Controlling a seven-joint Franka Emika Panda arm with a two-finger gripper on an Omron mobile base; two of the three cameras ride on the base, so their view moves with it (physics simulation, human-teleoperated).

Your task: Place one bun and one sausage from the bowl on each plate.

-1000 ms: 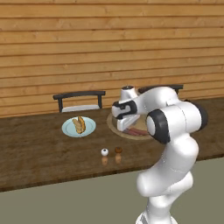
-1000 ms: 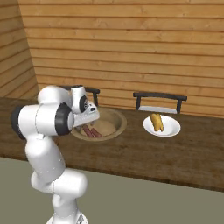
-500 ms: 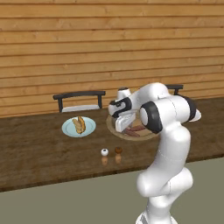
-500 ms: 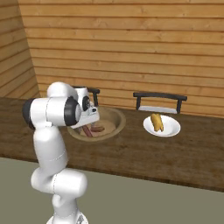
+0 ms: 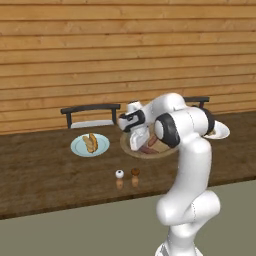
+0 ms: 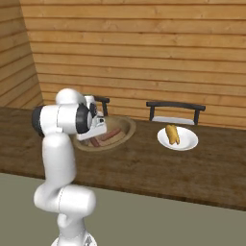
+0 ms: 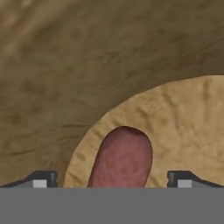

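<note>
We are seeing a long dark brown wooden surface (image 5: 45,180) running before a wall of horizontal wooden planks (image 5: 100,55). Two small shakers, one white-topped (image 5: 119,178) and one brown-topped (image 5: 135,176), are standing just beside each other. Two dark-backed chairs (image 5: 90,114) (image 6: 175,111) are sitting behind.

1. The white arm rises from its base, bends at the elbow and reaches forward and down.
2. The end effector (image 7: 112,179) points downward, fingers (image 7: 41,179) spread wide apart.
3. Nothing is gripped between the fingers.
</note>
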